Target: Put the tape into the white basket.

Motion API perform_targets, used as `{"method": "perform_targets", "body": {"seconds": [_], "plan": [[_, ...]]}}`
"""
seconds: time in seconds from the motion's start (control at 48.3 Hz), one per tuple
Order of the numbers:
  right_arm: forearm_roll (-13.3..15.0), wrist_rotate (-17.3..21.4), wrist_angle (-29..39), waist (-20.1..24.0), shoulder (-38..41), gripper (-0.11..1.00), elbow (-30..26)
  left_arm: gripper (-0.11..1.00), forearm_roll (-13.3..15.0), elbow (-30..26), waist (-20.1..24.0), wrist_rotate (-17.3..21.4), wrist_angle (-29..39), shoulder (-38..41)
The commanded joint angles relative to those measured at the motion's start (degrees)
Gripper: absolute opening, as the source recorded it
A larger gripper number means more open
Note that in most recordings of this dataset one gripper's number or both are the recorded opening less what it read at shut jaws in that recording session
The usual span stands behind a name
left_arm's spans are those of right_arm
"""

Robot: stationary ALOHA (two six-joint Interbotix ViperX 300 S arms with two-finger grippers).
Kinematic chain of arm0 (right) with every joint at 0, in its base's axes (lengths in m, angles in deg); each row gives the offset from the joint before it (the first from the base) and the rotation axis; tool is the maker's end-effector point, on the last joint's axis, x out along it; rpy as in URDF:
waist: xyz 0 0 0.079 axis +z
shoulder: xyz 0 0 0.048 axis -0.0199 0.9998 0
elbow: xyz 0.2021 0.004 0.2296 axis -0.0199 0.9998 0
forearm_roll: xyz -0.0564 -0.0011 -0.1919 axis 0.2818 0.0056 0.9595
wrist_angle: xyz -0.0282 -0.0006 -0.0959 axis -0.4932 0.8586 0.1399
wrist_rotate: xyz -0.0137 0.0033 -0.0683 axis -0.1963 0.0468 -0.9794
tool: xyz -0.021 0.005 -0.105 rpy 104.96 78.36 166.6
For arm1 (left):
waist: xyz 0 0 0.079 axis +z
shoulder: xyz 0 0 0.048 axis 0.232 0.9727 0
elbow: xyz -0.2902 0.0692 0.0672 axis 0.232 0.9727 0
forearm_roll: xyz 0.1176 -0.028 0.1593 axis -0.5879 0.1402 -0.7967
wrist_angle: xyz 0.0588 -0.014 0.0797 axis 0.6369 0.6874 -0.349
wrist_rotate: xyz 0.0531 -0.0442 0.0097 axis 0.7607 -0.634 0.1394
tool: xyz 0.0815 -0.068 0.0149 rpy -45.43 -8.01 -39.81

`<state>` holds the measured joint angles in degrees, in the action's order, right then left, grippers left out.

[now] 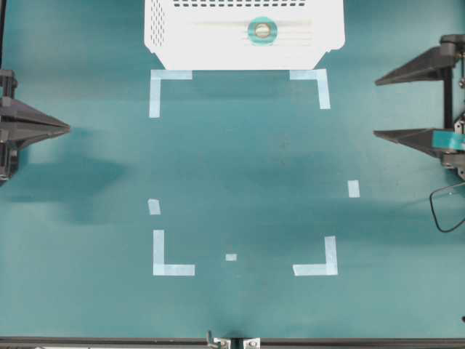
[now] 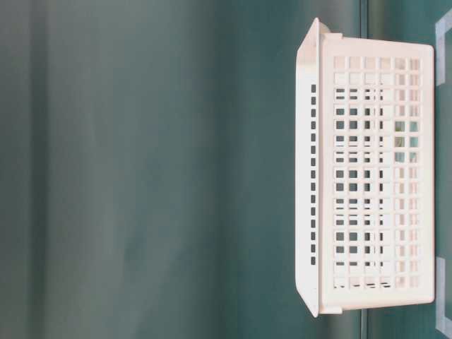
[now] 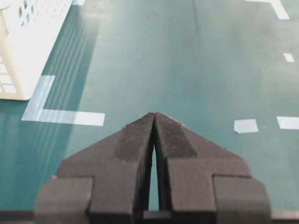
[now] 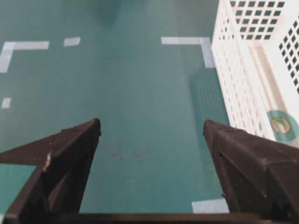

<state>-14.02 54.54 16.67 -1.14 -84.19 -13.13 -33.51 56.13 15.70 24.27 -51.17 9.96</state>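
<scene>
Lying flat inside the basket (image 1: 163, 29) in the overhead view, the tape (image 1: 261, 30) is a small teal ring with a pale core on the smooth white floor, while the matte teal surface (image 1: 240, 167) carries pale L-shaped strips (image 1: 173, 259), and the left fingers (image 1: 64, 129) form one closed black wedge and the right fingers (image 1: 378, 107) stand spread and hold nothing. From table level the tape shows through the basket's (image 2: 374, 183) gridded plastic wall. The left wrist view shows ribbed black pads (image 3: 140, 140) pressed together, empty; the right wrist view shows the fingers (image 4: 152, 130) apart, with the ring (image 4: 281, 125) beyond the perforated wall.
</scene>
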Motion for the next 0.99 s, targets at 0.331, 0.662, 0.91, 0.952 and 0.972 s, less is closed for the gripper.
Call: {"method": "perform_targets", "body": {"seconds": [0.331, 0.662, 0.91, 0.952, 0.972], "plan": [[0.9, 0.1, -2.6, 0.2, -10.3, 0.94, 9.5, -0.11, -0.1, -1.4, 0.2, 0.1, -0.2, 0.4], [1.8, 0.0, -2.0, 0.2, -12.5, 0.94, 13.6, -0.11, -0.1, -1.4, 0.2, 0.1, -0.2, 0.4], [1.8, 0.6, -2.3, 0.2, -12.8, 0.94, 17.1, -0.11, -0.1, -1.4, 0.2, 0.1, -0.2, 0.4], [1.8, 0.6, -2.5, 0.2, -13.0, 0.94, 17.4, -0.11, -0.1, -1.4, 0.2, 0.1, -0.2, 0.4], [1.8, 0.6, -2.6, 0.2, -13.0, 0.94, 17.5, -0.11, -0.2, -1.4, 0.2, 0.1, -0.2, 0.4]]}}
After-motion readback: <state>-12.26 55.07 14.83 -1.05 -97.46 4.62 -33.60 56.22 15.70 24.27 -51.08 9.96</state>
